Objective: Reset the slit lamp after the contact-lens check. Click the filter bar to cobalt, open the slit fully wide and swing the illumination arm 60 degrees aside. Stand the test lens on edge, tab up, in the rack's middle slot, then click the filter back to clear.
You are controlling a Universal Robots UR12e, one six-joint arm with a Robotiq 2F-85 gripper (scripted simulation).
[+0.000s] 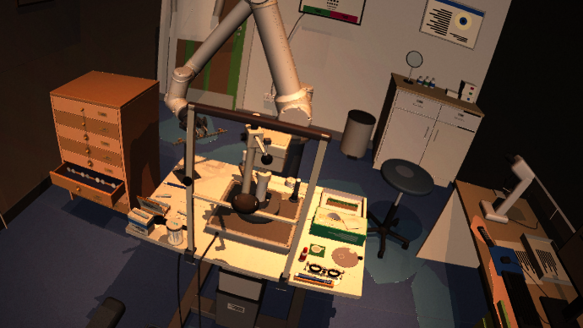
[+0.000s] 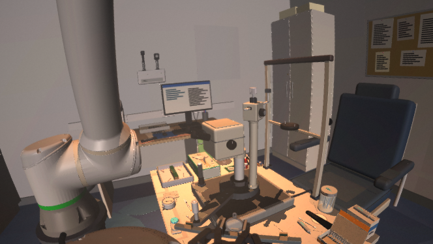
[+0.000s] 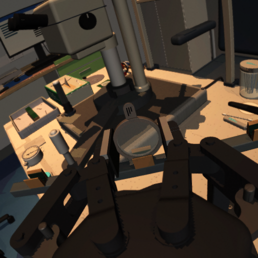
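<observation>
The rack (image 3: 140, 162) is partly hidden behind the gripper's fingers; I see a grey bar with tan dividers at the table's near edge. The round test lens (image 3: 136, 136) stands on edge with its tab up and is between my open fingers (image 3: 137, 147), still in the rack. In the second side camera the lens (image 2: 235, 223) and gripper (image 2: 228, 228) sit low at the table's front edge. The slit lamp (image 2: 225, 138) stands behind on its dark base, with its illumination column (image 2: 252, 143) beside the beige housing. From the side camera the gripper (image 1: 198, 127) is behind the headrest frame.
A white tray (image 3: 32, 116) and a green box (image 3: 68, 87) lie left of the lamp base. A joystick (image 3: 62, 97) and a small cylinder post (image 3: 60, 146) stand on the left. A clear jar (image 3: 248, 78), pens and the headrest frame (image 2: 322, 127) are on the right.
</observation>
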